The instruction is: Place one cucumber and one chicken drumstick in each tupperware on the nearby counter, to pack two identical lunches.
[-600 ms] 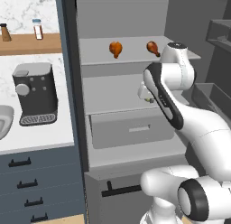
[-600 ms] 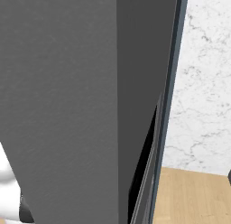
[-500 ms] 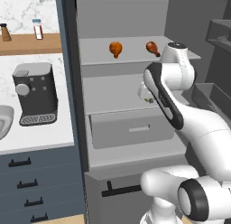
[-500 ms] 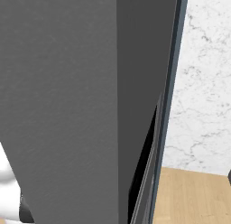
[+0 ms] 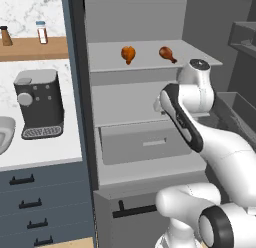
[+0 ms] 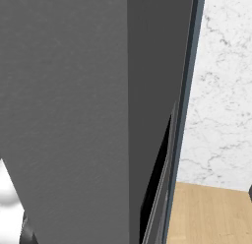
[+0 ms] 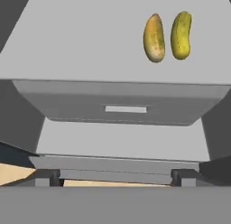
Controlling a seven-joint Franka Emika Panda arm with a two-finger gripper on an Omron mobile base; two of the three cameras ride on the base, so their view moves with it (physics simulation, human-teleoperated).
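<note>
Fridge interior: open grey cabinet with pale shelves [image 5: 150,94] and a shallow grey drawer [image 5: 145,144] below them.
Drumsticks: two small glossy orange-brown chicken drumsticks on the upper shelf, one to the left [image 5: 128,54], one to the right [image 5: 167,53], apart from each other.
Cucumbers: two stubby yellow-green cucumbers lying side by side on a pale shelf in the hand view, the browner one [image 7: 154,38] just beside the greener one [image 7: 181,35]; both upper right in that view.
Arm: white Franka arm with dark joints, reaching into the fridge at the level of the middle shelf, below the drumsticks.
Gripper: dark finger tips [image 7: 48,177] low in the hand view, set wide apart with nothing between them.
Counter: white worktop [image 5: 50,149] left of the fridge, over dark blue-grey drawers; black coffee machine [image 5: 39,104] standing on it.
Tupperware: cannot be told with certainty here.
Step in hand: judged as the approach to a first cucumber; nothing packed so far.
Next move: swing the hand toward the cucumbers, centre one between the fingers, then descend and close.
</note>
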